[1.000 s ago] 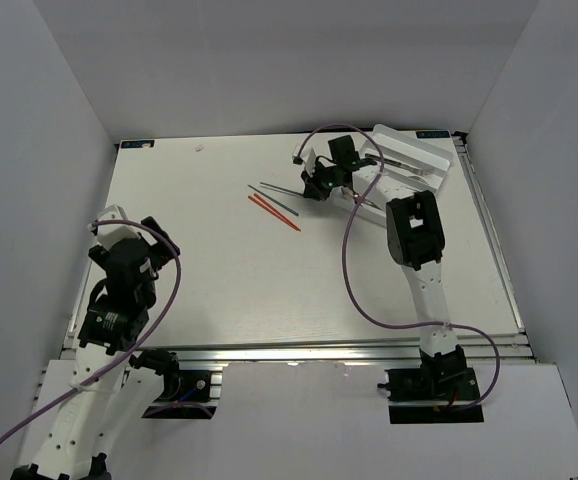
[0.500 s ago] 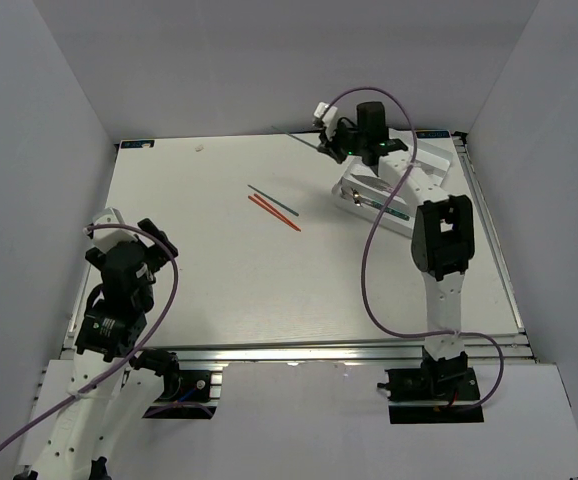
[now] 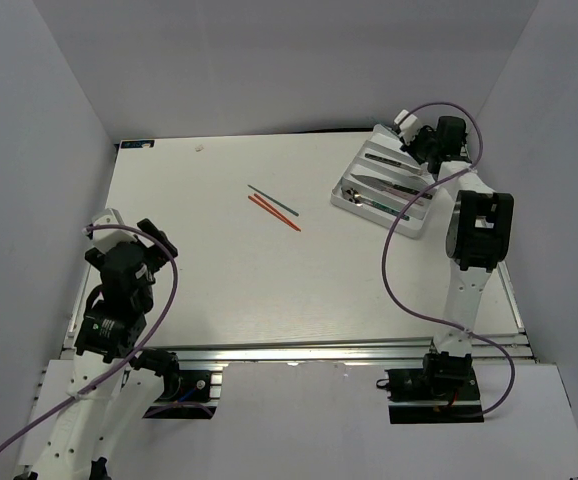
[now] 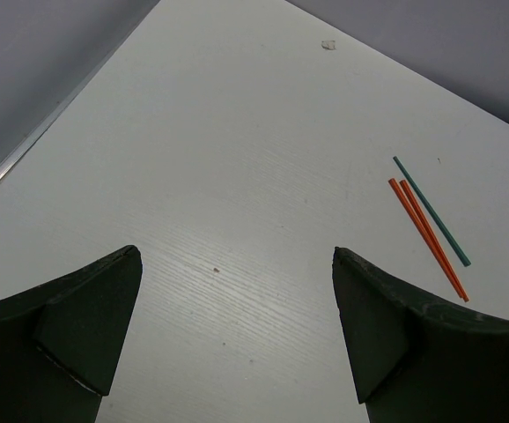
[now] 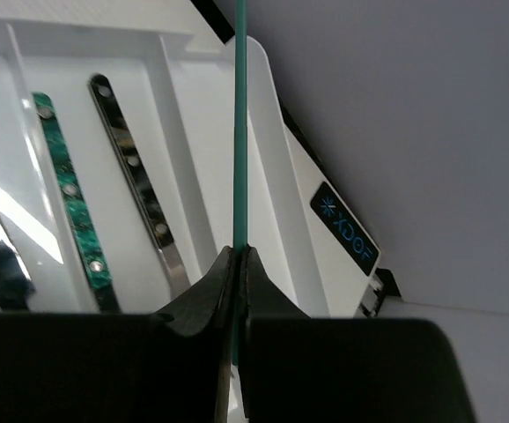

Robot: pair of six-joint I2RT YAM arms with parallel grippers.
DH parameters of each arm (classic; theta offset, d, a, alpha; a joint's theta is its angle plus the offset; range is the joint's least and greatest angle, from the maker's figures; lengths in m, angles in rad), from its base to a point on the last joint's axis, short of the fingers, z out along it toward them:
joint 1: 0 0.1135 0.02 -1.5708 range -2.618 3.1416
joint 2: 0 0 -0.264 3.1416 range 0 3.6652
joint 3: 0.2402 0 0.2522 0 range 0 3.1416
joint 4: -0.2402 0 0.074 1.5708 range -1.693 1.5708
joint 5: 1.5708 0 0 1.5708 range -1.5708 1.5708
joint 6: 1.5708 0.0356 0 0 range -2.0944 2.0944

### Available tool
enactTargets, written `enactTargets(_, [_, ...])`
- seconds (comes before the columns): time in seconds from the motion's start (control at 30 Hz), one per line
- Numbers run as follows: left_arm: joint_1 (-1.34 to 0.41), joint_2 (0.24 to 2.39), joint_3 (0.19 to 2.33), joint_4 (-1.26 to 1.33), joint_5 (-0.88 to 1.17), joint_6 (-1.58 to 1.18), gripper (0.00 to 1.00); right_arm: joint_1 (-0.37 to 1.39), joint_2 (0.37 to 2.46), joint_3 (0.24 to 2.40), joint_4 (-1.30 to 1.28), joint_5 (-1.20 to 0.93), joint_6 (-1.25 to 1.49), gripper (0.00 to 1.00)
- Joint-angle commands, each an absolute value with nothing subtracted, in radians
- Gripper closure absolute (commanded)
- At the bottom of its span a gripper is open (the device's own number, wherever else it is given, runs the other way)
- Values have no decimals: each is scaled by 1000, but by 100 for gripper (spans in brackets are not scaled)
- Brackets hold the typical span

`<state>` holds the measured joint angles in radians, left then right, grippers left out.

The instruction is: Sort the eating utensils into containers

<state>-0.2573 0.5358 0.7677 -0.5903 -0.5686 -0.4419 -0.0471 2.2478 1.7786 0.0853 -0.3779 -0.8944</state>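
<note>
Here, the right gripper is pinched tight on a green chopstick. Its two dark fingers are pressed together, and the thin stick runs straight out from between them. Seen from the wrist, the stick hangs above the outer side of the white tray, lined up with the tray's long slots and close to its rim. In the neighbouring slot, a green-handled utensil and a dark-handled utensil lie side by side, both lengthwise. From overhead, the right arm reaches to the far right corner of the table, where the tray sits at an angle near the back wall. On the middle of the table, well apart from the tray, two orange chopsticks lie side by side with a loose green chopstick just beside them. At the near left, the left gripper hovers over the table with its fingers spread wide, holding nothing.
</note>
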Motion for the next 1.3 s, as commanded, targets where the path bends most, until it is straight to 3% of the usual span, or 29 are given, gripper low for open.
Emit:
enactTargets(0.0, [-262,554,772,-578,-574,-439,2,-72,2270,1812,173,-364,-989,100])
enactTargets(0.53, [-264,600,772,-580,-581,-439,2,-164,2361,1810,262,-405,-1046,100])
enactTargets(0.73, [-264,595,772,-583,-584,-439,2,-163,2335,1770,265,-442,-1037,90])
enactTargets(0.83, [-264,588,772,-583,-586,-440,2,-164,2319,1756,253,-456,-1035,83])
enactTargets(0.93, [-264,583,772,-583,-586,-440,2,-163,2299,1743,245,-475,-1022,49])
enactTargets(0.97, [-264,581,772,-583,-584,-440,2,-163,2290,1744,233,-483,-1022,46])
enactTargets(1.13, [-264,563,770,-581,-581,-440,2,-152,2247,1736,241,-491,-996,46])
enactTargets(1.27, [-264,552,770,-580,-581,-439,2,-89,2157,1746,331,-491,-795,55])
